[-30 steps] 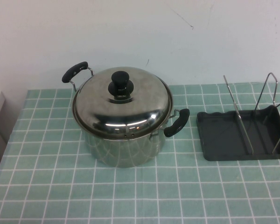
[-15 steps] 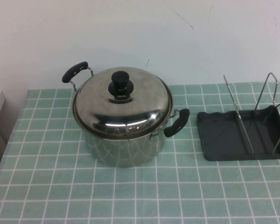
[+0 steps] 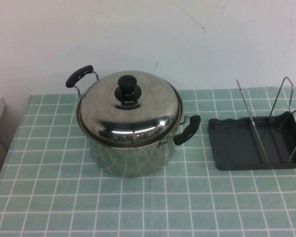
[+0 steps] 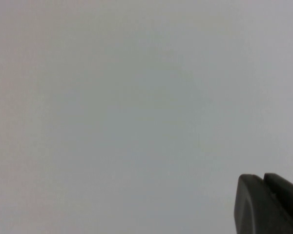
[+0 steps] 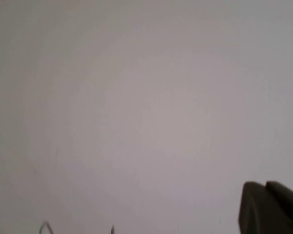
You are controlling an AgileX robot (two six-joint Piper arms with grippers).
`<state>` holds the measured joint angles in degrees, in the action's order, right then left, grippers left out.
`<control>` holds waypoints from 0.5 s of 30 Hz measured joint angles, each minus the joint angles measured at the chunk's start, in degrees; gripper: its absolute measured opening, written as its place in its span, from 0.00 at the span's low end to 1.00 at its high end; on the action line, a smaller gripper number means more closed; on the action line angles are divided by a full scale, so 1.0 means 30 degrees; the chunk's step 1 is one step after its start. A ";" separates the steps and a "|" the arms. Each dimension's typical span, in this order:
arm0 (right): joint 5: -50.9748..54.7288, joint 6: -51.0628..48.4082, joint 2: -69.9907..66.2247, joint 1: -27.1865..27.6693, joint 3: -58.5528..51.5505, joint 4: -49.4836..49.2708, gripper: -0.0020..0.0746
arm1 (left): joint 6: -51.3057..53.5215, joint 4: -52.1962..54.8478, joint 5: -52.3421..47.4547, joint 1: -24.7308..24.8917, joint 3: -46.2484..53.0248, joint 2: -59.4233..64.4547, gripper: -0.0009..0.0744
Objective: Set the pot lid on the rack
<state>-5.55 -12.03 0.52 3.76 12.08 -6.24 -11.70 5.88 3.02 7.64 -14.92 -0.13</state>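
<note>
The pot lid (image 3: 138, 106), shiny steel with a black knob (image 3: 128, 86), sits closed on the deep steel pot (image 3: 130, 155) at the table's left-middle. The rack (image 3: 237, 143), a dark grey tray with silver wire uprights (image 3: 251, 121), stands at the right. Neither arm shows in the high view. My left gripper (image 4: 262, 176) shows only as two dark fingertips pressed together against the blank wall, empty. My right gripper (image 5: 265, 184) looks the same, with the rack's wire tips (image 5: 45, 225) at that view's edge.
The pot has two black handles, one at the back left (image 3: 79, 76) and one at the front right (image 3: 187, 129), the latter close to the rack. The table wears a green checked cloth (image 3: 212, 207). A white wall stands behind.
</note>
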 joint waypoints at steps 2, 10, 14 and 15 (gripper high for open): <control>0.3282 -0.0945 -0.0574 0.0000 0.1376 0.0000 0.02 | -0.0071 0.0044 -0.2064 0.0000 -0.1460 0.0721 0.01; 0.7732 -0.5178 -0.3205 0.0000 0.2464 0.0075 0.02 | -0.0071 0.0052 -0.1368 0.0040 -0.3482 0.5557 0.01; 0.7797 -0.6449 -0.3560 0.0000 0.2494 0.0075 0.02 | -0.0305 0.0095 0.2656 0.0040 -0.3523 0.8467 0.01; 0.7797 -0.6534 -0.3560 0.0000 0.2494 0.0075 0.02 | -0.0669 0.0173 0.3932 0.0040 -0.3523 0.9304 0.01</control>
<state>17.84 -31.64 -10.16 3.76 19.56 -6.02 -13.70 6.40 14.81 7.76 -25.49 27.78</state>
